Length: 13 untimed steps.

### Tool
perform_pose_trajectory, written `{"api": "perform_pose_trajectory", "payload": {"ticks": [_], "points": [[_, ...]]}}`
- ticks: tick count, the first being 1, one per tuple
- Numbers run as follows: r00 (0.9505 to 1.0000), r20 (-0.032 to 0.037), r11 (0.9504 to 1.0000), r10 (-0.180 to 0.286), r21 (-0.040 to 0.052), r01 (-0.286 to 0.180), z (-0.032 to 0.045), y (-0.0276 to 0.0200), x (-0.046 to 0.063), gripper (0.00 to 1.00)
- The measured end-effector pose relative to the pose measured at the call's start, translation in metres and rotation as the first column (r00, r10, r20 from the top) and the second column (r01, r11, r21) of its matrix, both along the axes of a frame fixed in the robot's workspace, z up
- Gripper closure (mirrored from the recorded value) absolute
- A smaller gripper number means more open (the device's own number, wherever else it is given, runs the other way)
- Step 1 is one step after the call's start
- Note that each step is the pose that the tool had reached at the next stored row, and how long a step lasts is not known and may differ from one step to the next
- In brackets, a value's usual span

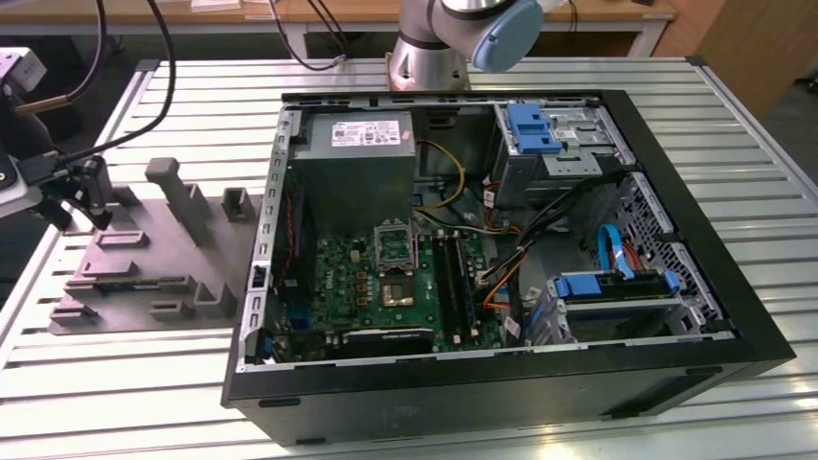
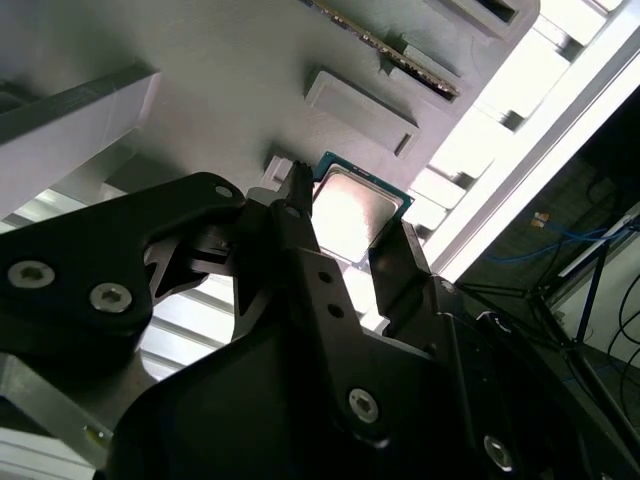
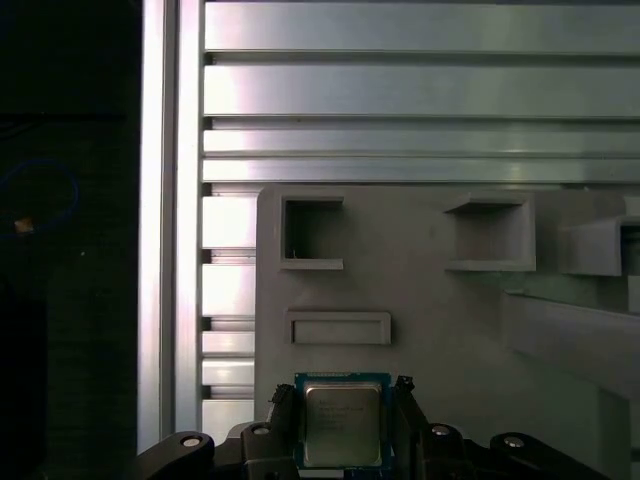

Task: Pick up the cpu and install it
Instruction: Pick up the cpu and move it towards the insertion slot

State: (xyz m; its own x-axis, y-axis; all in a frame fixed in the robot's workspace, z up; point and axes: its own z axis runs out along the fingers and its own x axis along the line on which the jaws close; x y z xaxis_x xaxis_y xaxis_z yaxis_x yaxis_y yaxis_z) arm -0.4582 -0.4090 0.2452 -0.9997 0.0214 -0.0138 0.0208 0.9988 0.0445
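Gripper: In both wrist views my gripper (image 3: 342,400) (image 2: 345,225) is pinching the cpu (image 3: 342,425) (image 2: 355,210), one finger (image 3: 283,405) against each of two opposite edges.
Cpu position: Held between the fingertips, low over the grey fixture tray (image 3: 430,330). It has cleared the surface.
Facing: Flat, metal lid towards the wrist cameras.
Long axis: None to speak of. The chip is close to square, its edges lined up with the fingers and with the tray's pockets.
Risk, at the grip: I judge the hold on thin rims slight, so a tilt or slip could drop the chip.
Risk, far off: The socket frame (image 1: 394,247) in the computer case (image 1: 486,379) sits well apart from the gripper (image 1: 90,196). A chip twisted in the grip would probably seat askew there.
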Motion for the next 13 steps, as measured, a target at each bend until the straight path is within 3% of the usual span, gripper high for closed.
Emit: {"api": "perform_pose_trajectory", "payload": {"ticks": [13], "points": [[1.0,0.0,1.0,0.0,0.0,0.0,0.0038,0.0,0.0,0.53]]}}
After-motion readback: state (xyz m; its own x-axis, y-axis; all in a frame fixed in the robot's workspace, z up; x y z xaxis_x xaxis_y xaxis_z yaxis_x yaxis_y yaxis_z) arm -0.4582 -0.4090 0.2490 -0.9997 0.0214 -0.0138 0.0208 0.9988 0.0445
